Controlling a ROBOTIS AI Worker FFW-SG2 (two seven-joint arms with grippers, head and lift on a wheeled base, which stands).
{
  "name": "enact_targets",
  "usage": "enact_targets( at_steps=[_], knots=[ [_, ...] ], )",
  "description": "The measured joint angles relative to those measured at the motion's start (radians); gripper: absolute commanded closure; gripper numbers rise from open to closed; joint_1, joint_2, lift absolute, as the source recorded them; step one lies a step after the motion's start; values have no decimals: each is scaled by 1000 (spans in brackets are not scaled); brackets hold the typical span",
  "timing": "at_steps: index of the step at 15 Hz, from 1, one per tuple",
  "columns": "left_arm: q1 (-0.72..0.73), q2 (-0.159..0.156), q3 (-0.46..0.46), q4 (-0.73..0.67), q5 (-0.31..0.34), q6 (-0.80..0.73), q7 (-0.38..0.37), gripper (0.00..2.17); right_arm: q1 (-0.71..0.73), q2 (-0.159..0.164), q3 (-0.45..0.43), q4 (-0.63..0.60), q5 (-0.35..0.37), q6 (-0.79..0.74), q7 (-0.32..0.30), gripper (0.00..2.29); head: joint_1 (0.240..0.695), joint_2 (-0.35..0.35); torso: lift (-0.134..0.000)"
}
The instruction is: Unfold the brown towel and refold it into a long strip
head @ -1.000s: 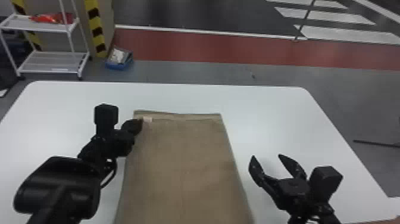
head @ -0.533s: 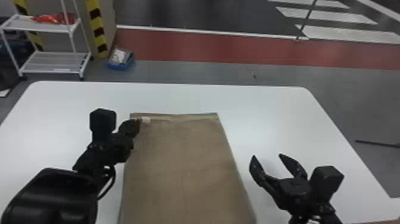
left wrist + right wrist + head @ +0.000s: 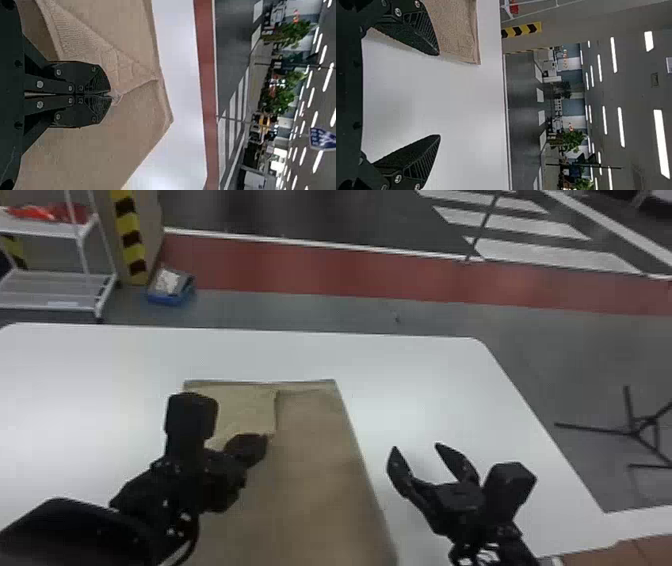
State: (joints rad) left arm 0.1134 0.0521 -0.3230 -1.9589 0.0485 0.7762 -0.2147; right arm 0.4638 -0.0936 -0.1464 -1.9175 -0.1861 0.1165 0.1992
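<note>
Black fingers pressed together, the left gripper (image 3: 266, 436) pinches a paler flap (image 3: 250, 410) of the brown towel (image 3: 315, 490), over the towel's left part. The towel lies on the white table (image 3: 425, 390); beyond its right edge, the right gripper (image 3: 416, 446) hangs with its fingers spread wide.

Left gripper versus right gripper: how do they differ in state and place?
The left gripper is shut on the towel; the right gripper is open and empty. The left gripper is over the towel, the right gripper over the table, right of the towel. Both are black, with two flat fingers.
</note>
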Motion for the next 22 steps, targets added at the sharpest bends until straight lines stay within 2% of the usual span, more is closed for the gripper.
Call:
enact_targets(
  at_steps=[1,2,4,5,8,13,15,18,20,22],
  knots=[
    [-11,-5,-44,-1,3,24,7,1217,-2,-1,-6,-2,-2,-4,0,151,695,-338,-123],
    [-27,-11,-80,5,8,34,15,1082,-3,-3,-13,-7,-2,-5,0,151,695,-350,-123],
    [-73,-34,-149,53,12,39,37,66,-2,-4,-28,-19,-7,-5,1,151,695,-350,-123],
    [-91,-42,-167,76,10,38,40,-2,2,-4,-30,-21,-8,-5,2,151,695,-350,-123],
    [-104,-39,-160,87,12,37,40,36,8,-4,-27,-23,-5,-7,14,151,695,-350,-123],
    [-44,-8,-56,-27,18,34,42,46,4,-5,6,-30,9,0,17,154,695,-350,-123],
    [-15,7,4,-53,18,-3,64,46,1,-2,45,-34,27,7,17,161,695,-274,-123],
    [7,30,83,-41,17,-102,79,46,-14,3,109,-28,63,36,27,383,695,-182,-123],
    [15,41,106,-12,15,-171,92,87,-27,4,143,-6,94,45,43,410,695,-117,-123],
    [18,46,111,15,10,-209,92,87,-41,3,167,22,116,50,56,410,695,-95,-123]
  ],
)
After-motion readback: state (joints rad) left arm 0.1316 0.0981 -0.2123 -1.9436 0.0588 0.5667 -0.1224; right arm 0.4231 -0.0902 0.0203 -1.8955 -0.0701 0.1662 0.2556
